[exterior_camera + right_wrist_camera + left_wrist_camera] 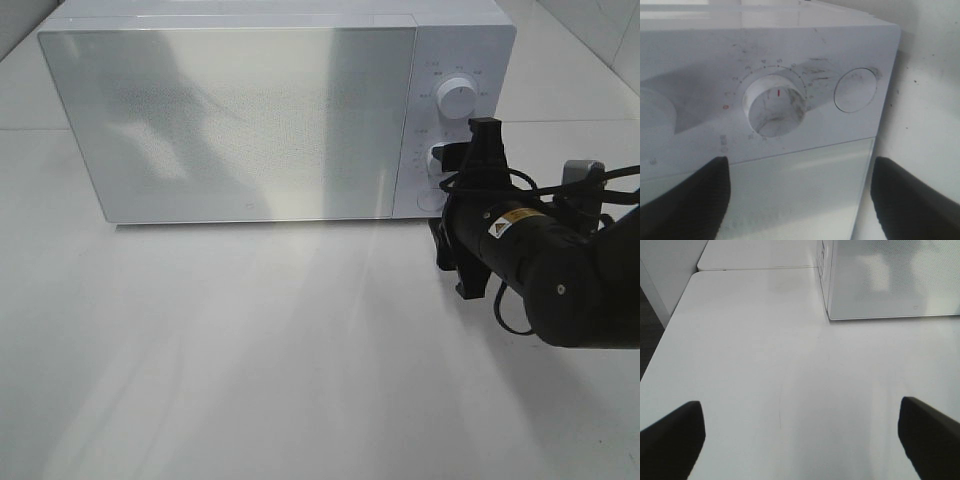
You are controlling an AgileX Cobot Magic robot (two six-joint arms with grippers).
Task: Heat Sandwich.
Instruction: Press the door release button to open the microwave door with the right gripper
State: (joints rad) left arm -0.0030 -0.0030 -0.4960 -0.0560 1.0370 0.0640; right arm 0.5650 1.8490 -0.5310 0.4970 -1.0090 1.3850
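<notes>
Microwave [240,120]: white, stands at the far side of the white surface [250,350]. Door [230,115] shut, glass reflective; the inside cannot be made out.

Control panel [462,60]: on the microwave's right end. Upper dial [459,97], lower dial [774,106] and, lowest, a round button [855,90]. The red mark on the lower dial points toward its printed scale. The panel is scuffed with dark smudges around that dial and the button.

Right gripper [447,160]: raised to the panel at the height of the lower dial, the black arm [545,265] reaching in from the near right. Jaws spread, one on each side, nothing between them. Cannot tell whether a jaw touches the dial.

Left gripper [800,410]: over bare surface to the near left of the microwave, well apart from it. Jaws spread wide, holding nothing.

Sandwich: not in any view; its place cannot be told.
</notes>
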